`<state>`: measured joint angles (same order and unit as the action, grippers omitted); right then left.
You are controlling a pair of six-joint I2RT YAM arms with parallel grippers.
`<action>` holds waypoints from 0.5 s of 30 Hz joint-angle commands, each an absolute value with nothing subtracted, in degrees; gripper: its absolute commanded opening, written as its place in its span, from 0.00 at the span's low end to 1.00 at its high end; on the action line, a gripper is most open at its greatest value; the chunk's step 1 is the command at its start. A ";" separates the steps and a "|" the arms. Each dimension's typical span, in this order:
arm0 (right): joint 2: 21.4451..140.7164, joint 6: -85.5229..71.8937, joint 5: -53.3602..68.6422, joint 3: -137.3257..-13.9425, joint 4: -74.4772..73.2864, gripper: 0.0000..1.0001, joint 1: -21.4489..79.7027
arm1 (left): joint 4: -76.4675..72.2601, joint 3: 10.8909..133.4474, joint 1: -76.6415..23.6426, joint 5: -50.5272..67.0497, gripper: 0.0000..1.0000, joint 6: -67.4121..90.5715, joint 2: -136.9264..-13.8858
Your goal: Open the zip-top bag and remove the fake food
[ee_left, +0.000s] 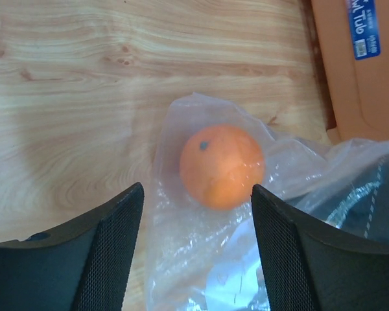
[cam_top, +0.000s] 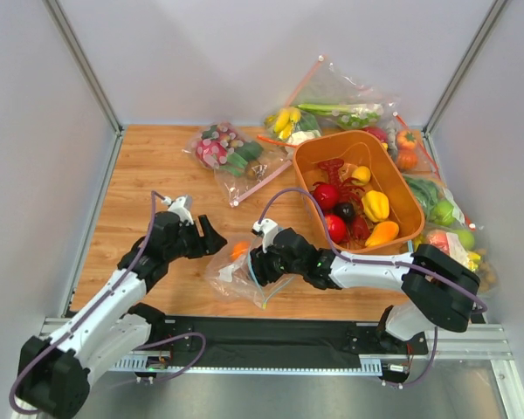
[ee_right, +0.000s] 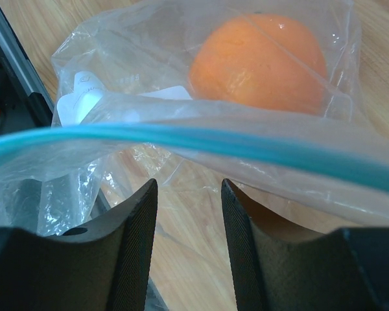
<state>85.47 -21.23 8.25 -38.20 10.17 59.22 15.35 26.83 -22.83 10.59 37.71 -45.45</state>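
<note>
Overhead, right tool (cam_top: 260, 260) partly hides zip-top bag (cam_top: 225, 272).

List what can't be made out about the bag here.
- Zip strip: right wrist view, blurred close up; open or sealed unclear.
- White label: same view, print too small, behind crumpled plastic.
- Bag contents beyond the orange: top view, right gripper covers them.

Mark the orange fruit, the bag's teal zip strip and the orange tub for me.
orange fruit (ee_left: 222, 166), left wrist view, centre of its skin.
teal zip strip (ee_right: 201, 144), right wrist view, midway along the strip.
orange tub (cam_top: 402, 194), top view, its right wall.
</note>
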 commanded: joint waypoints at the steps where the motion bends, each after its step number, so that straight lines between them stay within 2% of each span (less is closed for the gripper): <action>1: 85.96 -21.18 8.97 -37.88 13.01 0.45 59.33 | 5.99 29.00 -22.68 13.70 0.75 35.86 -52.98; 5: 86.48 -21.71 8.44 -37.97 13.36 0.45 59.33 | -1.91 28.30 -22.68 16.87 0.76 37.09 -58.79; 15: 87.10 -22.32 7.38 -38.23 13.45 0.45 59.15 | -8.52 27.51 -22.76 20.47 0.77 38.49 -66.35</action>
<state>86.61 -21.67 8.43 -38.17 10.55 59.22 -3.25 27.42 -22.79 18.02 37.91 -65.25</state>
